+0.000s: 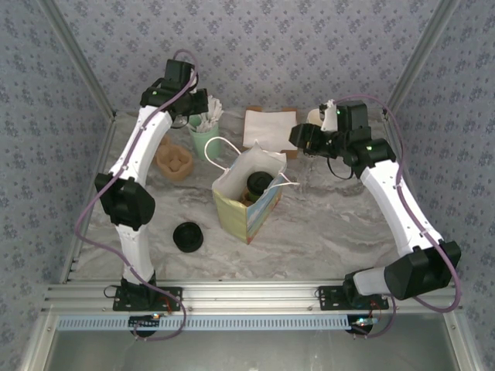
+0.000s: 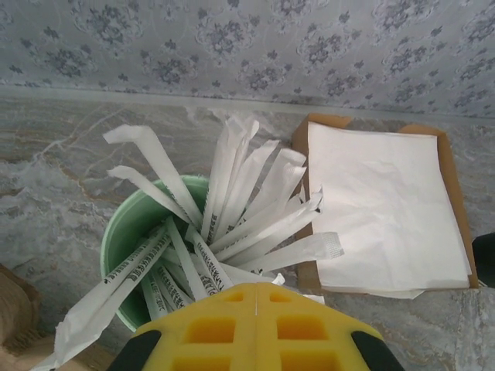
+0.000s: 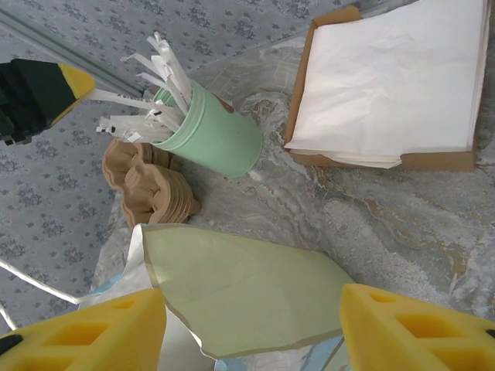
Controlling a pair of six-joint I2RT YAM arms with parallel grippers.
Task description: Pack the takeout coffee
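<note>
Black disc (image 1: 188,236): near the front, left of the bag.
Paper bag (image 1: 240,212): mid-table, mouth open.
Coffee cup (image 1: 259,185): upright inside the bag, dark lid on.
Right gripper (image 3: 251,309): fingers wide apart at the bag's far rim.
Left gripper (image 2: 255,290): pinched shut on a white wrapped stick (image 3: 116,98) in the mint cup (image 3: 216,135).
Napkins (image 2: 379,209): at the back, in a cardboard tray (image 2: 451,185).

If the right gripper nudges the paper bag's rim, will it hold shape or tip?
Probably buckles: the paper bag wall looks thin and bowed. The takeout coffee inside likely weighs it down, so sliding seems likelier than tipping.
</note>
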